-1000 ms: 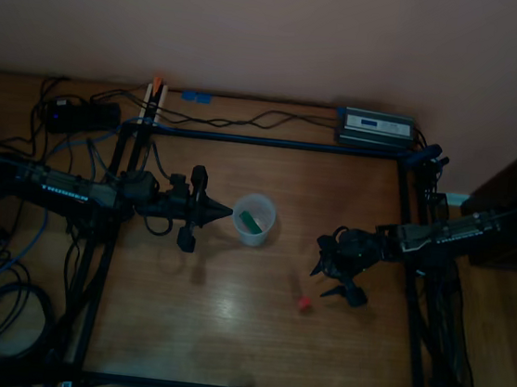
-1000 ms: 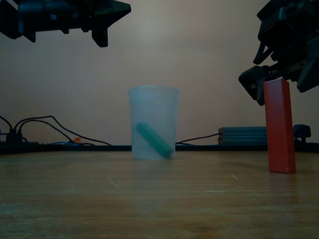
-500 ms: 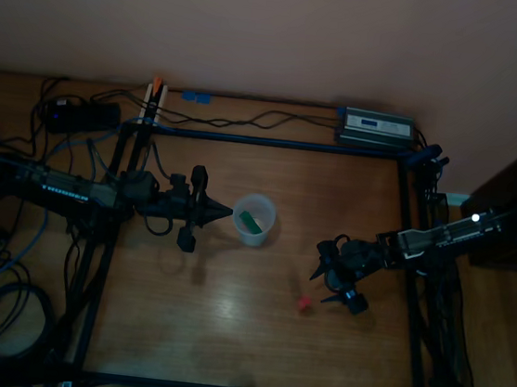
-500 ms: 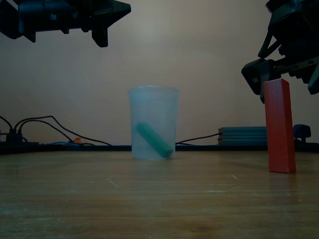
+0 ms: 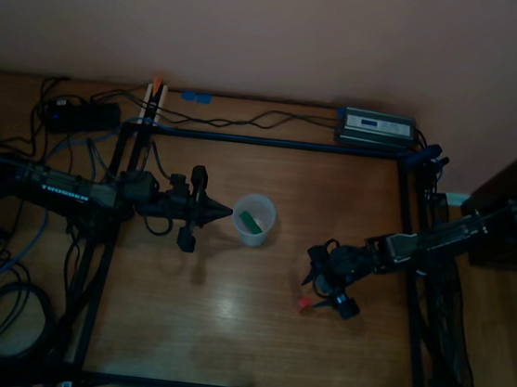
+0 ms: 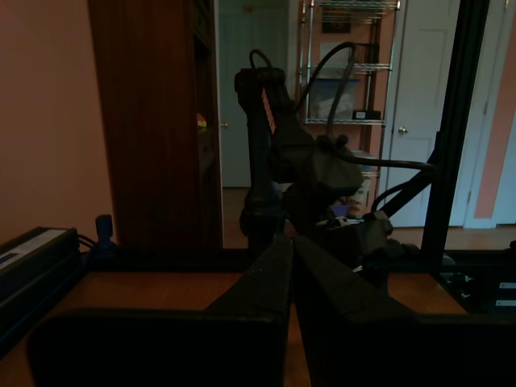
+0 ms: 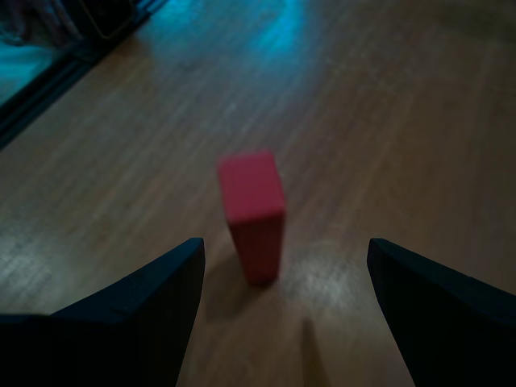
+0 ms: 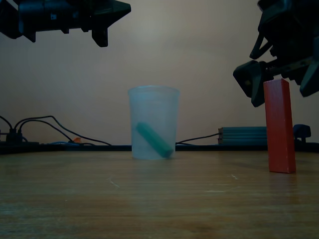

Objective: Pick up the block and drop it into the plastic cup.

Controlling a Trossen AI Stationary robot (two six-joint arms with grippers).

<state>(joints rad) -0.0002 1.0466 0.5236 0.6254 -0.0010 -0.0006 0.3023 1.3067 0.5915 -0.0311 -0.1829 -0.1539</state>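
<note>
**Kid:** Where is the red block [image 8: 279, 126]?

**Helper:** It stands up tall on the wooden counter [image 8: 149, 199]. From the top view it is at about 4 o'clock from the plastic cup [image 5: 254, 219], well apart from it. Nothing is touching it.

**Kid:** Is a tool close to it?

**Helper:** Yes. The right tool [image 5: 324, 291] hangs just beside and a bit above the block. In the right wrist view its two dark fingers [image 7: 129, 302] are spread wide apart, and the block sits in the gap ahead of them, still free on the wood.

**Kid:** What about the other tool?

**Helper:** The left tool [image 5: 222, 212] is up in the air at 9 o'clock from the cup, with its tip pointing at the cup's rim. In the left wrist view its two fingers [image 6: 258, 282] are pressed together, with nothing between them.

**Kid:** Is the cup empty?

**Helper:** No. A green block [image 8: 154, 139] leans tilted inside it. The cup stands upright on the counter.

**Kid:** What is behind it all?

**Helper:** Black cables [image 8: 50, 127] and a flat grey box [image 5: 376, 128] lie along the far edge, at 12 o'clock in the top view.
</note>
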